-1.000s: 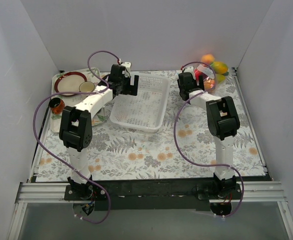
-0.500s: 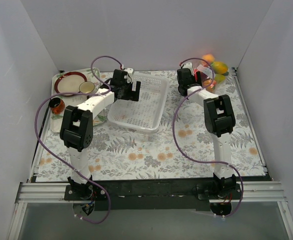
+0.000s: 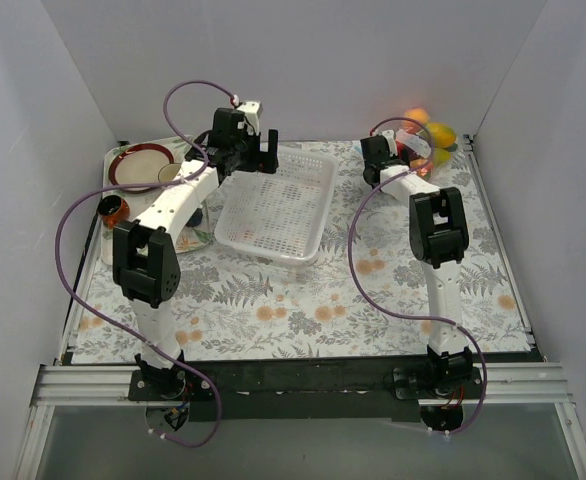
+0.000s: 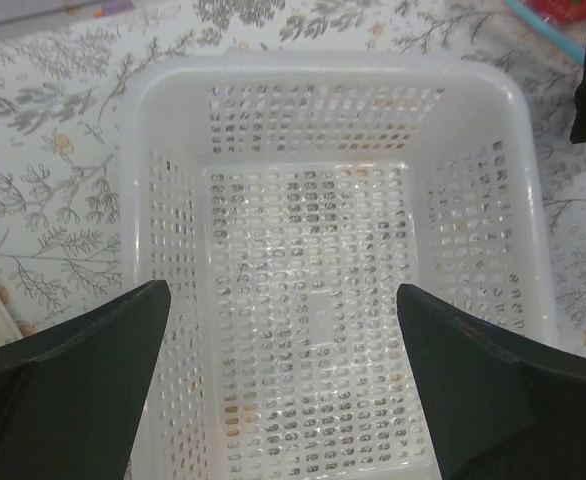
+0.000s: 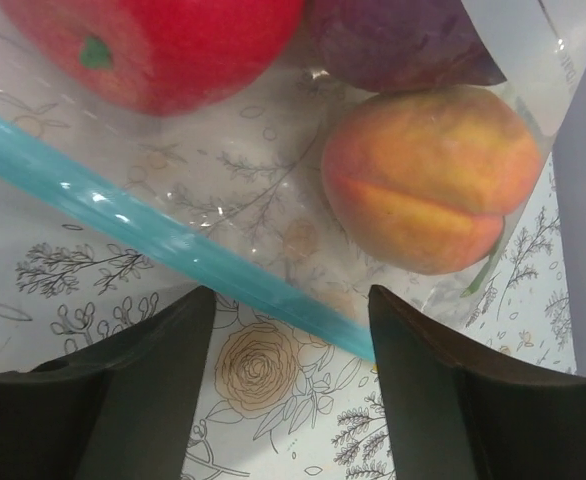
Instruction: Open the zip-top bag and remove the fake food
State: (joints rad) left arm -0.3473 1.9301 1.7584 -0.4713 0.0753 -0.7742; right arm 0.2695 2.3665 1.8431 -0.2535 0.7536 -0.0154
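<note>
The clear zip-top bag (image 3: 425,152) lies at the far right corner of the table with the fake food (image 3: 431,132) inside. In the right wrist view its light blue zip strip (image 5: 163,237) runs diagonally just ahead of my fingers, with a red fruit (image 5: 158,40), a purple one (image 5: 393,40) and an orange peach (image 5: 433,175) behind the plastic. My right gripper (image 5: 291,340) is open and empty, jaws either side of the strip's end, above the cloth. My left gripper (image 4: 283,330) is open and empty above the white mesh basket (image 4: 173,200).
The white basket (image 3: 278,205) stands at centre back. A red-rimmed plate (image 3: 139,163), a cup (image 3: 173,174) and a small orange-brown jar (image 3: 113,210) sit at the far left. White walls close in the table on three sides.
My left gripper has risen over the basket's far end. My right gripper has moved right, closer to the bag's zip strip.
</note>
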